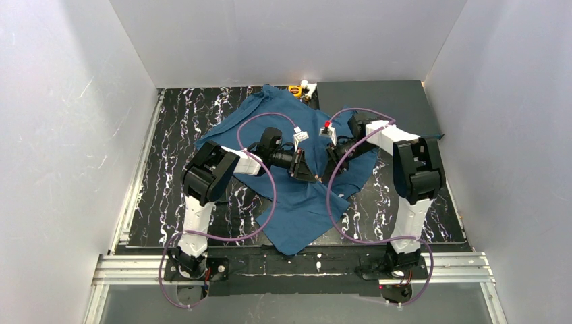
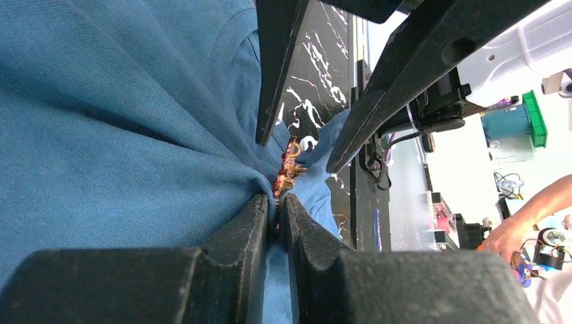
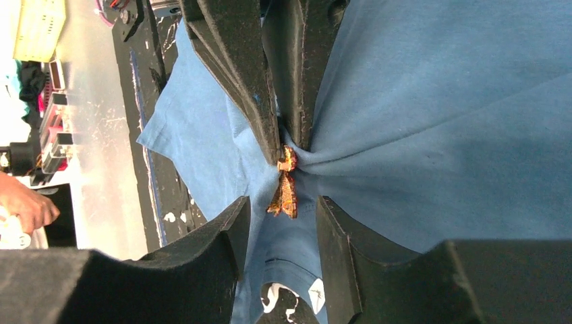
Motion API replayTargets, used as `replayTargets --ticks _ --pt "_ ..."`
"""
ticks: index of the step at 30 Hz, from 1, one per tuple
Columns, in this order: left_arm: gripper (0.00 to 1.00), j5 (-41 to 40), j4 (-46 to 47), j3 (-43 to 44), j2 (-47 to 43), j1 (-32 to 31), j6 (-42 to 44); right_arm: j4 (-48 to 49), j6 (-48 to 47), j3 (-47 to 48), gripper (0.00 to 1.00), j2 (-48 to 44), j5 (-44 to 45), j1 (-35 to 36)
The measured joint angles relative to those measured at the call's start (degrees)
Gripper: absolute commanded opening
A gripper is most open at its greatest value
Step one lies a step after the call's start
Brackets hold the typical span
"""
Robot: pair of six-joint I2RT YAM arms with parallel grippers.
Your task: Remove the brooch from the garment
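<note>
I am looking at the blue T-shirt, which is lying crumpled in the middle of the black table with white streaks. Both arms are reaching in over the middle of the shirt.

My left fingers are squeezing shut on a fold of the shirt at the bottom middle of the left wrist view. The cloth is bunching into wrinkles around them. The little gold and red brooch is sitting on the cloth just above that pinch, near the middle of the frame.

My right fingers are standing apart at the bottom of the right wrist view, one on each side of the brooch. I am not seeing them touching it. The brooch is hanging on the shirt, right between the two sets of fingers.
</note>
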Motion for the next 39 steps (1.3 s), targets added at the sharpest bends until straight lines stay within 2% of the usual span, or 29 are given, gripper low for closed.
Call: replayTargets --ticks 3,5,12,19,20,22,24,28,32,33,37,39 --pt "0.00 0.0 0.0 0.0 0.0 0.0 0.1 0.1 0.2 0.0 0.44 1.1 -0.2 0.6" --pt "0.00 0.0 0.0 0.0 0.0 -0.1 0.2 0.1 0.3 0.1 0.39 1.9 -0.2 0.7" --pt "0.00 -0.1 -0.1 0.0 0.0 -0.1 0.2 0.0 0.5 0.2 0.10 2.5 -0.6 0.7" --pt "0.00 -0.3 -0.2 0.0 0.0 -0.1 -0.8 -0.3 -0.1 0.2 0.01 2.5 -0.5 0.7" --pt "0.04 -0.3 -0.2 0.0 0.0 -0.1 -0.9 -0.4 -0.1 0.2 0.01 2.5 -0.5 0.7" --pt "0.28 -0.3 -0.5 0.0 0.0 -0.1 -1.0 -0.7 -0.2 0.2 0.01 2.4 -0.5 0.7" --pt "0.40 -0.8 -0.7 0.0 0.0 -0.1 -1.4 -0.7 -0.1 0.2 0.01 2.3 -0.5 0.7" --pt "0.47 -3.3 -1.6 -1.4 -1.0 0.2 -2.8 1.4 3.0 -1.7 0.01 0.2 -0.6 0.5" --pt "0.53 -6.0 -2.6 -3.5 -3.4 0.9 -4.8 8.5 9.8 -7.1 0.01 -4.6 -0.4 0.2" --pt "0.57 -6.9 -3.5 -4.1 -4.4 1.1 -5.4 11.5 12.5 -9.2 0.01 -6.4 -0.1 0.1" --pt "0.85 -9.8 -6.5 -5.9 -9.4 1.9 -6.3 21.1 22.5 -16.0 0.01 -12.1 1.7 0.1" --pt "0.87 -10.9 -8.3 -6.1 -11.5 2.1 -6.2 26.0 27.9 -19.3 0.01 -14.6 3.0 0.1"
